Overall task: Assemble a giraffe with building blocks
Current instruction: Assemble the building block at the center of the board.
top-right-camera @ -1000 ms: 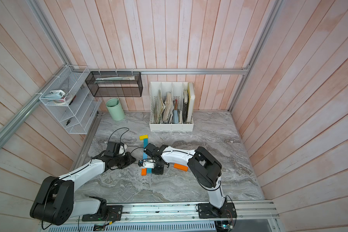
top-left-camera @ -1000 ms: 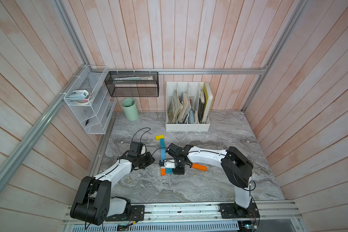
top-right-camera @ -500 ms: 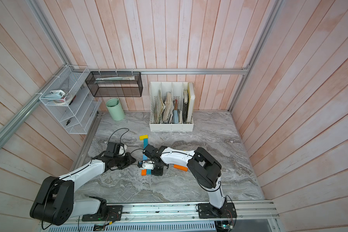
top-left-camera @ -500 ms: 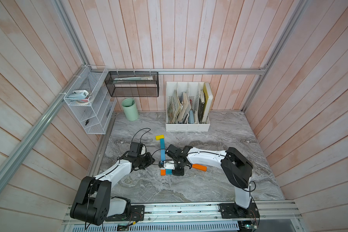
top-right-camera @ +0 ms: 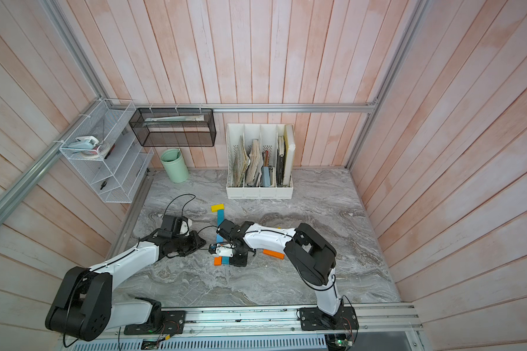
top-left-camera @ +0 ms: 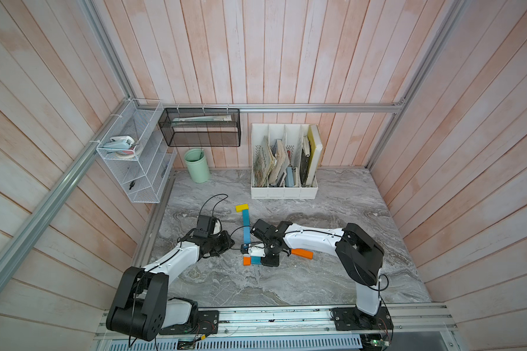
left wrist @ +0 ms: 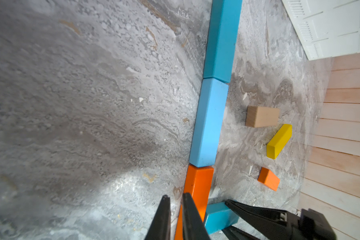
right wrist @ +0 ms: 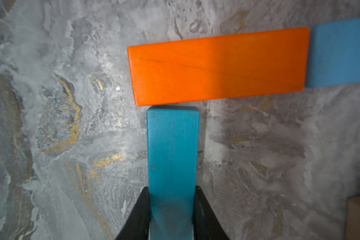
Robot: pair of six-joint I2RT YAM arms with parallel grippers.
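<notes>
- My left claw (left wrist: 176, 196) is nearly closed, with only a thin slit between its black fingers, and grips nothing. It sits low at the far end of the orange bar (right wrist: 216, 64), on the side away from my right claw. I cannot tell whether it touches the bar.
- The giraffe (top-left-camera: 246, 228) lies flat in the middle of the grey marble table (top-left-camera: 256, 288). It has a yellow head (top-left-camera: 242, 208) at the far end, then two blue bars (left wrist: 209, 122) end to end, then the orange bar. The joint between the blue bars is slightly kinked.
- My right claw (right wrist: 172, 188) is clamped on one end of the teal block (right wrist: 172, 145), one finger on each long side. The block's free end points squarely at the orange bar's long side, just beside it, with only a thin dark line between them.
- Farther right, a tan block (left wrist: 262, 116), a yellow block (left wrist: 279, 141) and a loose orange block (top-left-camera: 301, 253) lie apart from the figure.
- Risk: pushing the teal block any farther could shove the orange bar sideways and bend the neck more.
- Risk: if my left claw is bracing that bar, lifting it carelessly could drag the bar along.
- Risk: opening my right claw unevenly could twist the teal block off square.
- Risk: my right arm reaches over the loose blocks, so a low retreat could scatter them.
</notes>
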